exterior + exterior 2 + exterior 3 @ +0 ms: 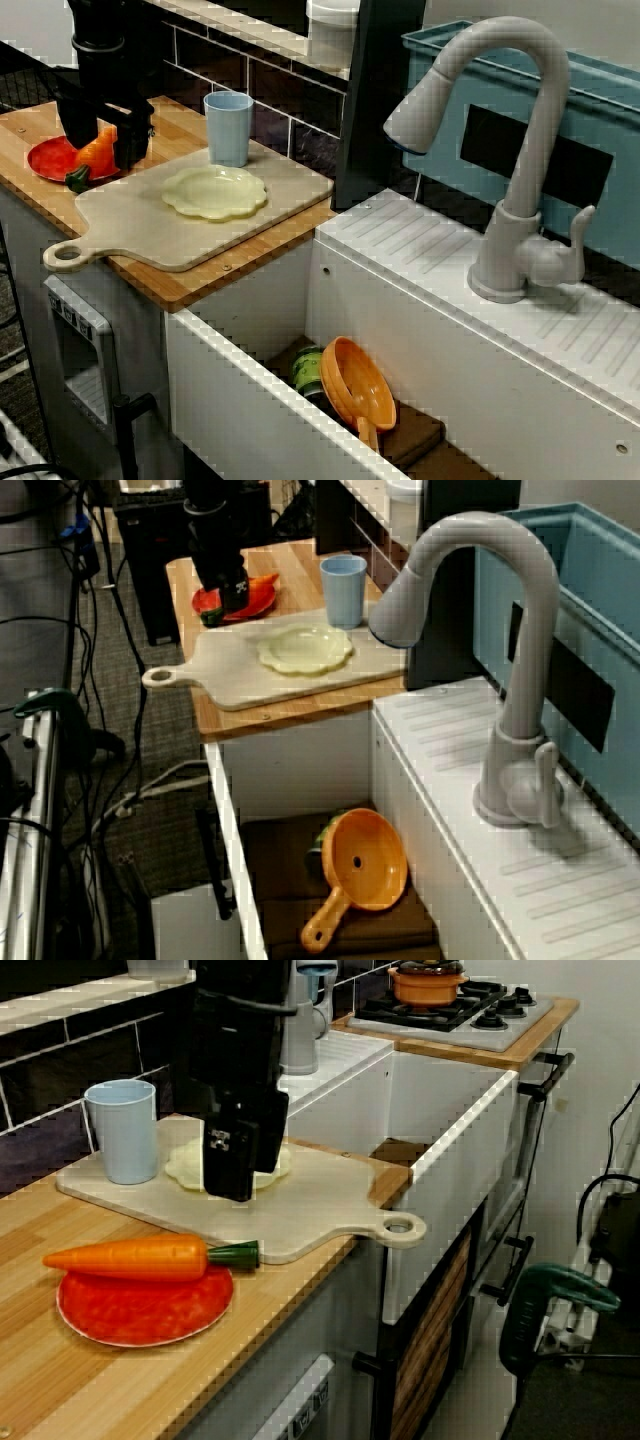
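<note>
toy carrot (150, 1257) lies across red plate (140, 1315) on bench (60, 1390), just beside cutting board (310, 1210). gripper (102, 152) hangs by board's plate-side edge, jaws apart, empty. carrot prob light, stiff, slick; grip mid-body.

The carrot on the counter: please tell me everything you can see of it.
The carrot looks like smooth plastic: a tapered orange body with a short dark green stem. It lies flat across one edge of the red plate, stem pointing toward the cutting board. The black gripper hangs above it, apparently not touching.
</note>
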`<action>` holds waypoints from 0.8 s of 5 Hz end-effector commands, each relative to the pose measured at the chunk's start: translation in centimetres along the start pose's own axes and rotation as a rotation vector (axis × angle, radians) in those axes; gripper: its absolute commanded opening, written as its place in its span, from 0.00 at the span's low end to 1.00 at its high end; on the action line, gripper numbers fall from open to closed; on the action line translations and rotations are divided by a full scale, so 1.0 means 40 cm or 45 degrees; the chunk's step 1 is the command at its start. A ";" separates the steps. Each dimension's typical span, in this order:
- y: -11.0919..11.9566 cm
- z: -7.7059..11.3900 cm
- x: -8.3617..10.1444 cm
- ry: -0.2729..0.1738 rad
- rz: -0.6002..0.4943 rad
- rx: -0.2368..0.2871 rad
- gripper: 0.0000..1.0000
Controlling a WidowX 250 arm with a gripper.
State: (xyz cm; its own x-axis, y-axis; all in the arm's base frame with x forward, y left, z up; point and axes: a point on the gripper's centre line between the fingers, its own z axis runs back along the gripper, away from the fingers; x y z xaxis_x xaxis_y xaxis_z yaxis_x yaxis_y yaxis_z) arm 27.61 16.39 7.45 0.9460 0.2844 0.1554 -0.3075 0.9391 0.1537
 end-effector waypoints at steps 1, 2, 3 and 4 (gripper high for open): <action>0.072 0.025 0.038 -0.075 0.130 0.037 1.00; 0.089 0.018 0.042 -0.099 0.184 0.055 1.00; 0.100 0.013 0.044 -0.122 0.240 0.065 1.00; 0.099 0.013 0.046 -0.150 0.311 0.062 1.00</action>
State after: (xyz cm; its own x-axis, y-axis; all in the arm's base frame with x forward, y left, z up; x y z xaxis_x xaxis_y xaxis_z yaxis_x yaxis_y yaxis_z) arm 28.47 20.12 7.61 0.8361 0.4783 0.2687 -0.5255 0.8389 0.1419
